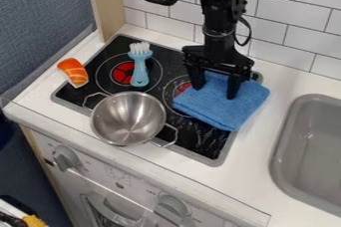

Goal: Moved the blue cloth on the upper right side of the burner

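The gripper [214,92] hangs from the top of the view over the blue cloth [230,109]. Its two fingers stand wide apart, pointing down at the cloth's upper part, with blue fabric visible between them. The cloth lies flat and folded across the right side of the black stovetop [200,139], covering part of the right red burner [182,88] and reaching onto the white counter at the right. Whether the fingertips touch the cloth, I cannot tell.
A metal pot [128,119] stands at the stove's front left. Behind it a light-blue brush [140,65] lies over the left burner. Orange toy sushi [73,72] is at the far left. A grey sink [313,151] lies right, a tiled wall [286,19] behind.
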Robot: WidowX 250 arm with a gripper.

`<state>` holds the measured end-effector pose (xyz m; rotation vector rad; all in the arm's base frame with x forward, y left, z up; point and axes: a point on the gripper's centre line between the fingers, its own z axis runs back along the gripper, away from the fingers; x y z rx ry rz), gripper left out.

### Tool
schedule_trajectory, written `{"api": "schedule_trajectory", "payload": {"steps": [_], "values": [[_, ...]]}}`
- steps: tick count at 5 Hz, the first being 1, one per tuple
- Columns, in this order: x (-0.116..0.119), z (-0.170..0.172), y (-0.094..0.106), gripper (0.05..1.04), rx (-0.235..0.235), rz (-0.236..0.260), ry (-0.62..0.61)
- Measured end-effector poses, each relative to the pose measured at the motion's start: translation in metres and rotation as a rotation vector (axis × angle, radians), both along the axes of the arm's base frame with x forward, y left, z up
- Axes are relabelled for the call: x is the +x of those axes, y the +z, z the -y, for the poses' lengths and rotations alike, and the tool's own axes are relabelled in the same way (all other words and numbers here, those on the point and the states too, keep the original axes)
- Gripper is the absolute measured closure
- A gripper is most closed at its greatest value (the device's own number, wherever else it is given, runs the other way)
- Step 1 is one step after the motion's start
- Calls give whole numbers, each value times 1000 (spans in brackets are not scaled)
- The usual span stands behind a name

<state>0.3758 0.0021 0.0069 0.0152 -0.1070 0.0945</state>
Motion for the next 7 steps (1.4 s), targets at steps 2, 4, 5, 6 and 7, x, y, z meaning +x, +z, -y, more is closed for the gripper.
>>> {"api": "schedule_trajectory", "payload": {"steps": [2, 4, 5, 6, 7], "values": [[22, -29, -2, 84, 8, 11, 10], [30, -36, -1, 84, 31, 24, -1], [29, -39, 0, 84, 48, 18, 9], [26, -39, 3, 81, 51, 18, 15], [22, -46, 7, 83, 59, 5, 34]]}}
